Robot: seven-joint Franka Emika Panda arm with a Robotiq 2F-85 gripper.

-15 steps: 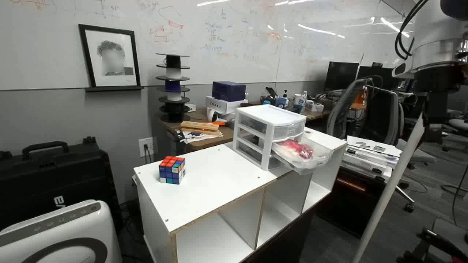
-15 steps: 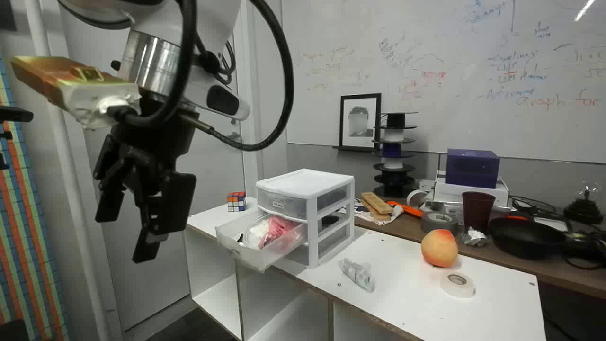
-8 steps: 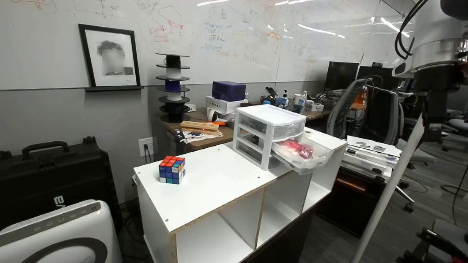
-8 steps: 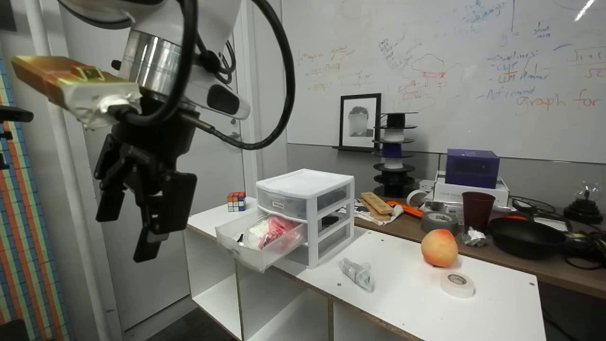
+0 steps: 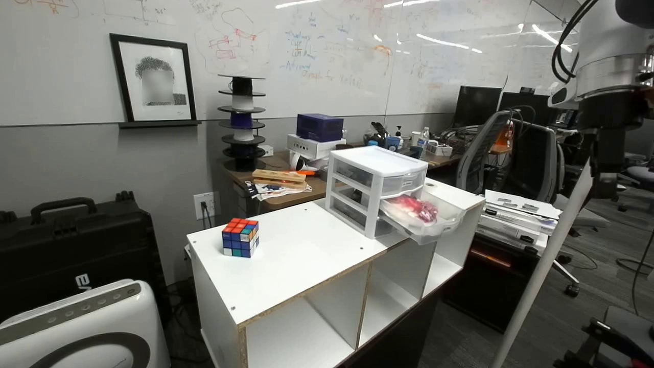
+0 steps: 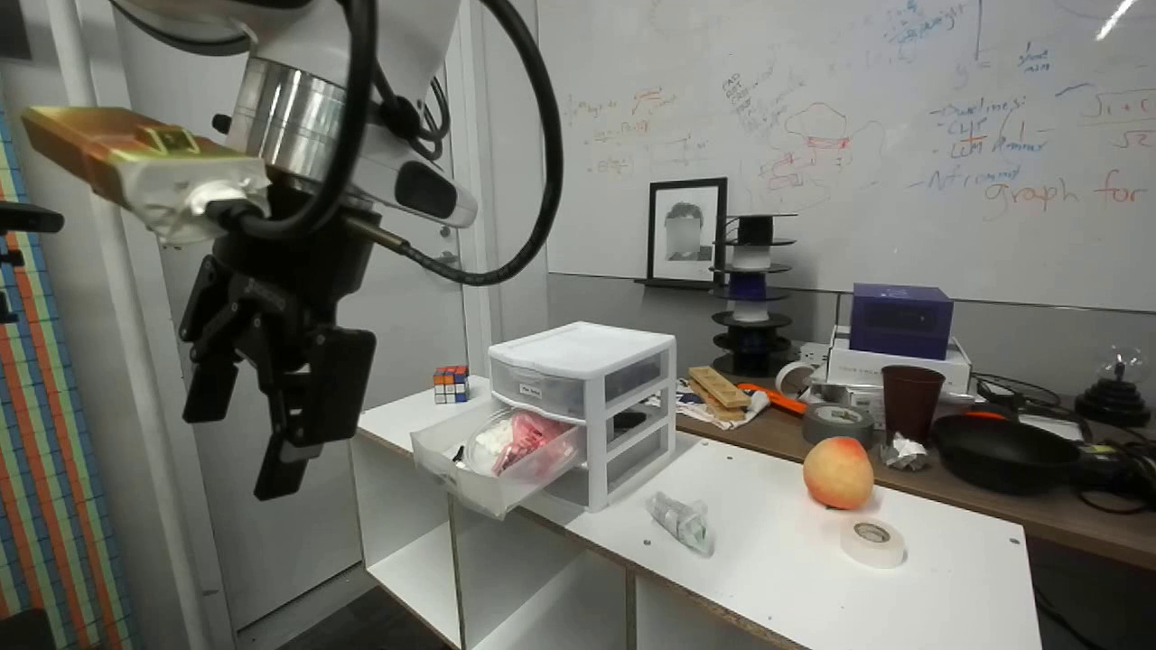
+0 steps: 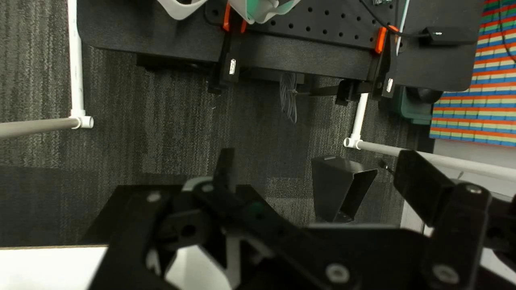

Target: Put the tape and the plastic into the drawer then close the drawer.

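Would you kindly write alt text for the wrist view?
An open, empty gripper spans the foreground over dark carpet. At top, orange-and-black clamps line the edge of a black tabletop; a white surface shows at lower left.

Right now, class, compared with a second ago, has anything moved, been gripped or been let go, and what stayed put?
Barely anything: at most, the arm and its open gripper shifted very slightly. Nothing was gripped or released. The tape roll, crumpled plastic, pulled-out drawer and puzzle cube stayed as they were.
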